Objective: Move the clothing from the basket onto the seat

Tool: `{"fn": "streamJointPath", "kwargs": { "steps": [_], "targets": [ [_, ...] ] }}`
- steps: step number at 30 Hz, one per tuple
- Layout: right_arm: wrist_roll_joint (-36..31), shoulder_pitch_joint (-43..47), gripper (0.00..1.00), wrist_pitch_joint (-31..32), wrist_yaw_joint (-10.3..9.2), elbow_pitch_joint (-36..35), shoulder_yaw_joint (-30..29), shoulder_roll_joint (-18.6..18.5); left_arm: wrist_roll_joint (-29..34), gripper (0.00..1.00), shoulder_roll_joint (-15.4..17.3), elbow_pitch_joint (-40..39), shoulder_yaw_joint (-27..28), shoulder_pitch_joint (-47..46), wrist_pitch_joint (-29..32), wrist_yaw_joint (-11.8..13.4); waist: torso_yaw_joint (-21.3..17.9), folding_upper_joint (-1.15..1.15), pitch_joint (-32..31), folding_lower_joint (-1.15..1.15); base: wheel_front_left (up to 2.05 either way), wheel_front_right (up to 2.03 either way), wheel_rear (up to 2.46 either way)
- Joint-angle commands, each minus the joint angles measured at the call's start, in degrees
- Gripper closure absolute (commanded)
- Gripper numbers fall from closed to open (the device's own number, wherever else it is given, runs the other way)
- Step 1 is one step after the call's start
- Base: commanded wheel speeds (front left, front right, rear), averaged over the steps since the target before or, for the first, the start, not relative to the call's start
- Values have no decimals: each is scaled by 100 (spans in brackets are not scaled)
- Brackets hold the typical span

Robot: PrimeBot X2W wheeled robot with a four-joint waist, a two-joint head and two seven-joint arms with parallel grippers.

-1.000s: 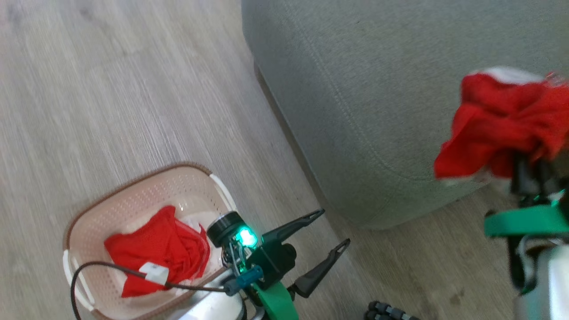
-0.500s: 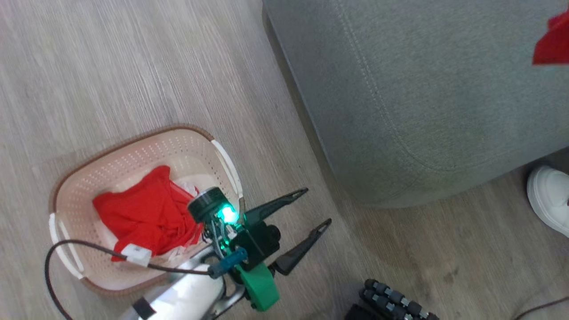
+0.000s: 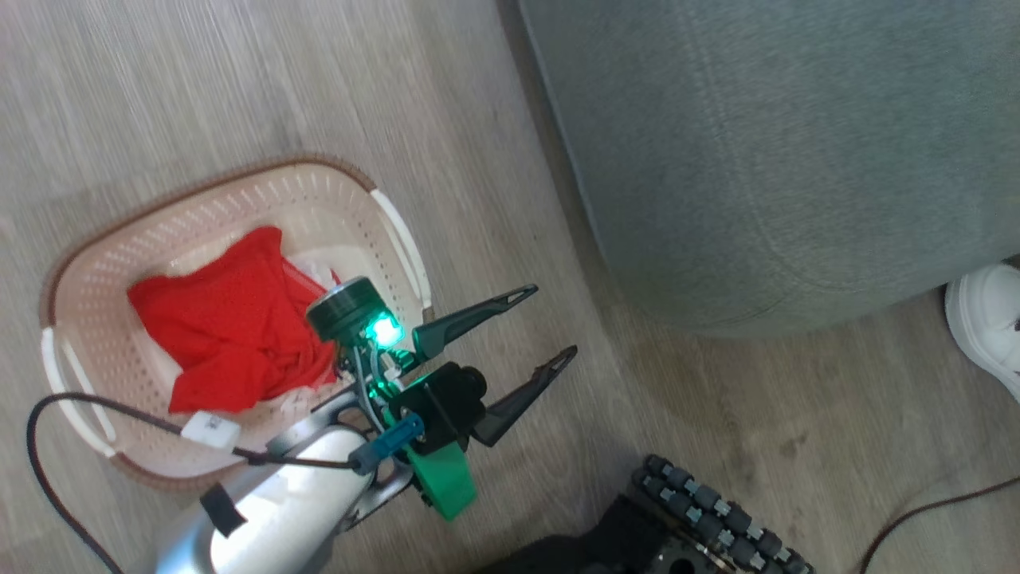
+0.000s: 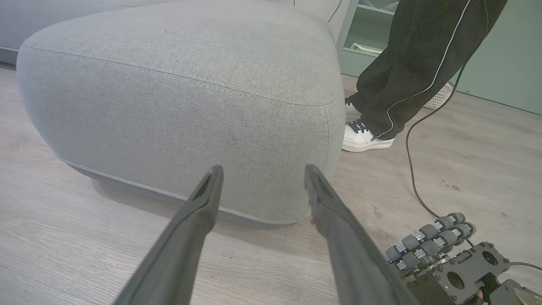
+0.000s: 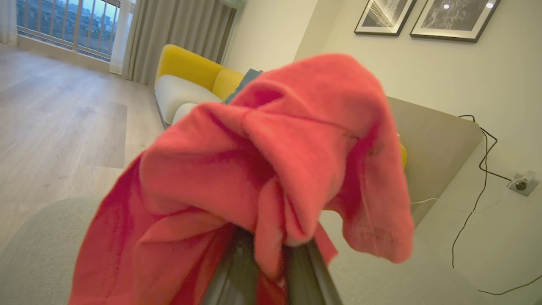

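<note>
A red garment [image 3: 227,331] with white trim lies bunched in the cream perforated basket [image 3: 111,255] on the floor at the left of the head view. My left gripper [image 3: 550,325] hovers open just right of the basket, its fingers pointing toward the grey seat [image 3: 765,159], which also looms ahead in the left wrist view [image 4: 178,84]. In that view the left gripper [image 4: 260,173] holds nothing. A second red garment [image 5: 262,169] drapes over my right gripper [image 5: 271,258], which is shut on it, with the grey seat [image 5: 38,241] below.
A person's white shoe [image 3: 984,323] stands by the seat's near corner, and dark trousers [image 4: 415,55] show beside it. A black cable [image 4: 413,140] trails on the wood floor. My wheeled base [image 3: 701,506] is at the bottom. A yellow sofa [image 5: 190,72] stands farther off.
The head camera has swung, so the basket sits higher and further left and the held red garment has left the head view. The left gripper stays open beside the basket.
</note>
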Motion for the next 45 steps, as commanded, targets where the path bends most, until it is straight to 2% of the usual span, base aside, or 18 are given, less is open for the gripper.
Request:
{"fn": "streamJointPath", "kwargs": {
  "steps": [1,7,12,15,21,28,31,32,33,34,45],
  "targets": [
    [-46,-158,100,-36,-2,-114,15,-216,54,0,65,-204,107,-87,-28,-6,67,0,177,-1,0,0,0],
    [-30,-920,100,-36,-2,751,-90,-406,109,0,136,-336,64,-214,-28,-6,190,0,521,-1,0,0,0],
    [47,-1518,100,-36,-2,1809,-256,-445,107,0,208,-378,91,-274,-28,-6,271,0,774,-1,0,0,0],
    [-115,-1824,100,-36,-2,2260,-257,-513,117,0,268,-381,90,-303,-28,-6,318,0,909,-1,0,0,0],
    [-333,-2297,100,-36,-2,2786,-558,-447,141,0,307,-421,109,-339,-28,-6,459,0,1129,-1,0,0,0],
    [-660,-2400,100,-36,-2,3328,-441,-328,197,0,317,-451,318,-373,-28,-6,622,0,1318,-1,0,0,0],
    [-570,-2400,100,-36,-2,3671,-291,-286,259,0,313,-461,321,-402,-28,-6,662,0,1323,-1,0,0,0],
    [-554,-2401,83,-36,-2,3745,-240,-310,284,0,313,-459,315,-410,-28,-6,667,0,1320,-1,0,0,0],
    [-553,-2397,47,-36,-2,3777,-199,-342,296,0,306,-454,312,-413,-28,-6,672,0,1312,-1,0,0,0],
    [-543,-2393,0,-36,-2,3799,-173,-365,297,0,296,-449,311,-414,-28,-6,677,0,1301,-1,0,0,0],
    [-454,-2247,0,-36,-2,4083,248,-489,272,0,39,-417,257,-366,-28,-6,653,0,854,-1,0,0,0]
  ]
}}
